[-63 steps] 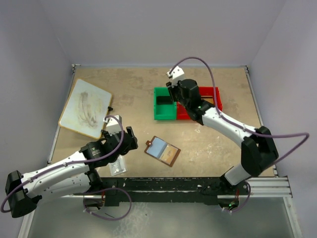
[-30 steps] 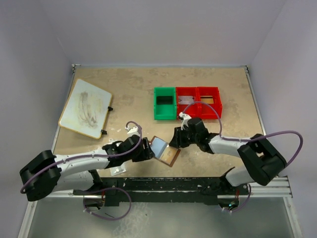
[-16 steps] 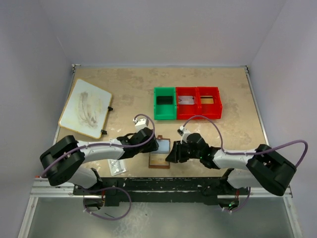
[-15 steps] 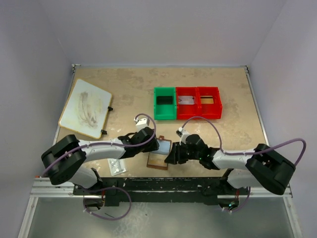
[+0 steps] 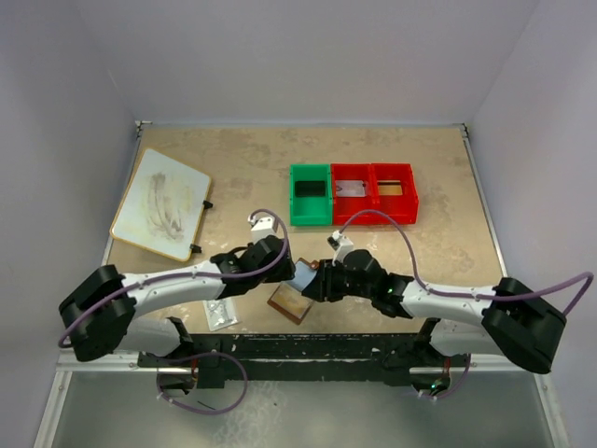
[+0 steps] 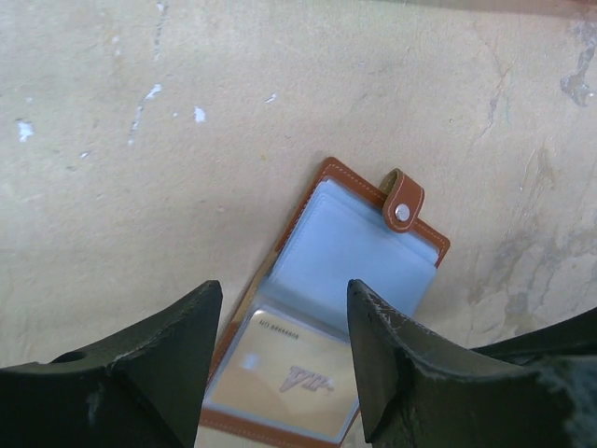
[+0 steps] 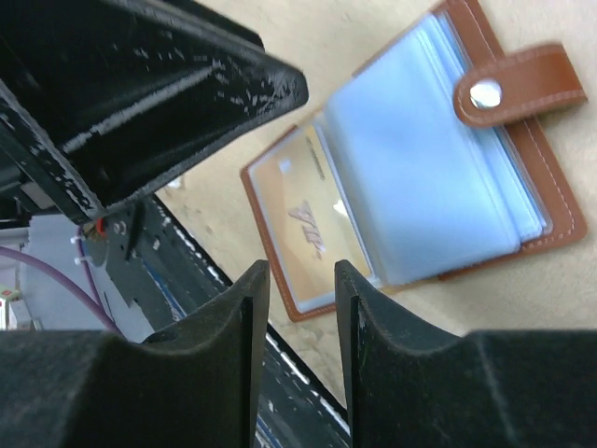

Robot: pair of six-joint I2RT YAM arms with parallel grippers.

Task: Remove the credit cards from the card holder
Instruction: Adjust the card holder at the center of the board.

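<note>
Top external view: both arms reach in low over the counter (image 5: 420, 252) and meet at the brown wallet (image 5: 295, 299), which lies open between the two claws. The left claw (image 5: 284, 273) is just to the wallet's left and the right claw (image 5: 315, 282) just to its right. From this height it is hard to say whether either claw touches the leather.

Left wrist view: the left claw (image 6: 284, 297) is spread wide with nothing in it. The wallet (image 6: 359, 266) lies flat just past its fingertips. The snap tab (image 6: 404, 200) sits at the far end, and a gold card (image 6: 280, 373) in its clear sleeve shows between the fingers.

Right wrist view: the right claw (image 7: 297, 278) is open only a narrow slot and grips nothing. The gold card (image 7: 300, 224) lies right beyond that slot, with the blue-grey pockets and snap tab (image 7: 515, 82) off to its right.

Well beyond both claws stand a green bin (image 5: 310, 195) and two red bins (image 5: 375, 192).
</note>
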